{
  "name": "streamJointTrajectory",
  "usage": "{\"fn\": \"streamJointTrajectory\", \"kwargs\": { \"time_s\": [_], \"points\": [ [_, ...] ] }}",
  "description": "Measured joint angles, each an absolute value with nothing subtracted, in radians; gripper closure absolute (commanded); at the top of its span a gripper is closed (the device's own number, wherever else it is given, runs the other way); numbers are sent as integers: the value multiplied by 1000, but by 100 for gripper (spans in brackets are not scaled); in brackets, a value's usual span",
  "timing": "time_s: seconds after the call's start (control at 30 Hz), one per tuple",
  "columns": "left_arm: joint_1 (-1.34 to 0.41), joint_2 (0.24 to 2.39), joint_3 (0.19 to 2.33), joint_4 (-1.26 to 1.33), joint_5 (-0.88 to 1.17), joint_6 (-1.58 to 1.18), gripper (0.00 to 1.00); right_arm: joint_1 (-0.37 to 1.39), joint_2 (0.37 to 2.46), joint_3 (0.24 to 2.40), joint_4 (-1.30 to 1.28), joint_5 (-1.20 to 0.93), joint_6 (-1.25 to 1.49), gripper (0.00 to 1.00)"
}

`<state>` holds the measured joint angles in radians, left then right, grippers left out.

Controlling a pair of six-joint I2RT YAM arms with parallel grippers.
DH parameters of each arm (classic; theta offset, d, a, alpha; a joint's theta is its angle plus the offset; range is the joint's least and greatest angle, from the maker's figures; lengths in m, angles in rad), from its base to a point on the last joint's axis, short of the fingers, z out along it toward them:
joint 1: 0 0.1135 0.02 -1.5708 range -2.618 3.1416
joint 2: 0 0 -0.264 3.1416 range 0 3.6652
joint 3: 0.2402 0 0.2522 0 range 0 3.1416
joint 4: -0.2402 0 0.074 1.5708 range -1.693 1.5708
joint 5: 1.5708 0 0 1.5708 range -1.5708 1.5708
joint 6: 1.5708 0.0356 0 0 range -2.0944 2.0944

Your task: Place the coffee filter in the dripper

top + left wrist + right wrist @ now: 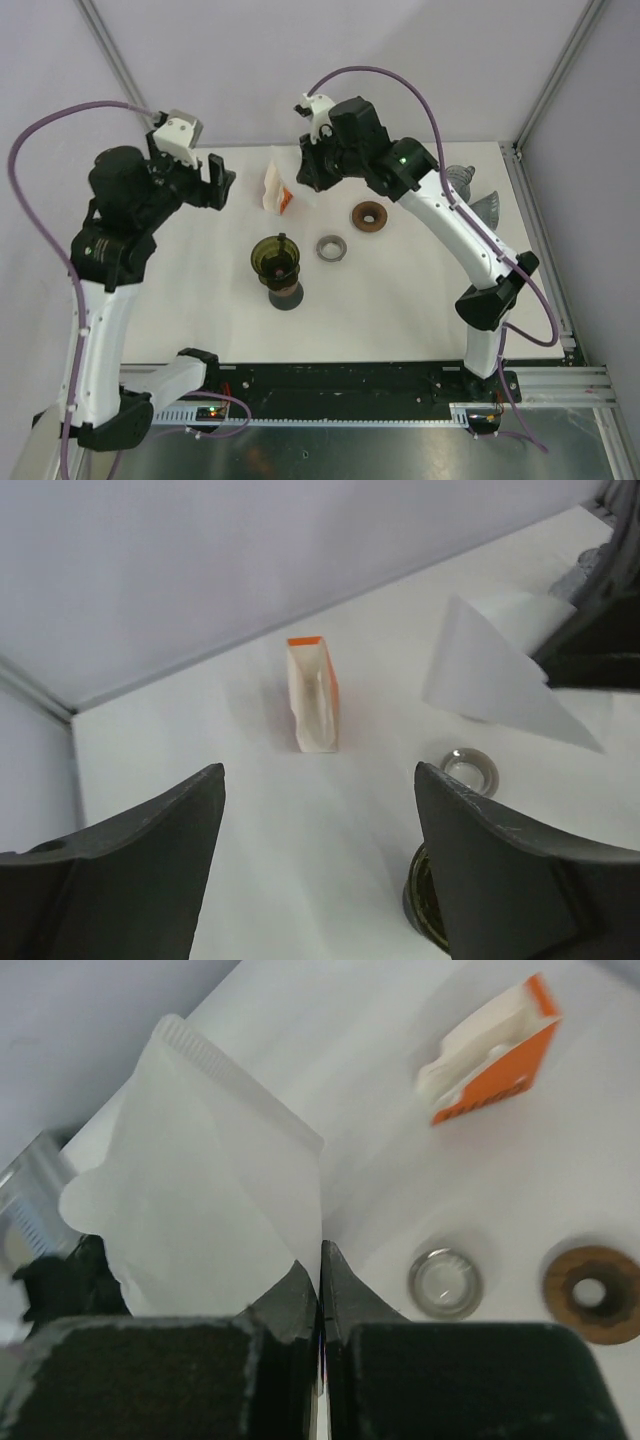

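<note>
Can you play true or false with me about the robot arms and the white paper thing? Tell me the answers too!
1. The right gripper is pinching the white paper filter. True.
2. The filter is sitting inside the dripper. False: the right gripper holds it up, away from the dripper.
3. The left gripper is open and holds nothing. True.
4. The orange and white box is stacked on the brown ring. False: the box is on the table, apart from the ring.
</note>
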<state>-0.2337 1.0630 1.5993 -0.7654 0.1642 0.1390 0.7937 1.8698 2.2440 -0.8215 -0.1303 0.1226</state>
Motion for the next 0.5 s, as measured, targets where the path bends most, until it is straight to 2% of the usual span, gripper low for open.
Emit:
{"fn": "streamJointTrajectory", "kwargs": {
  "time_s": [0.2,0.5],
  "points": [
    [-233,999,1600,-795,97,168,17,872,1873,2344,-1062,-244,110,100],
    [-227,1021,1492,-829,96,168,18,958,1988,2397,-1280,-248,95,100]
  ]
}}
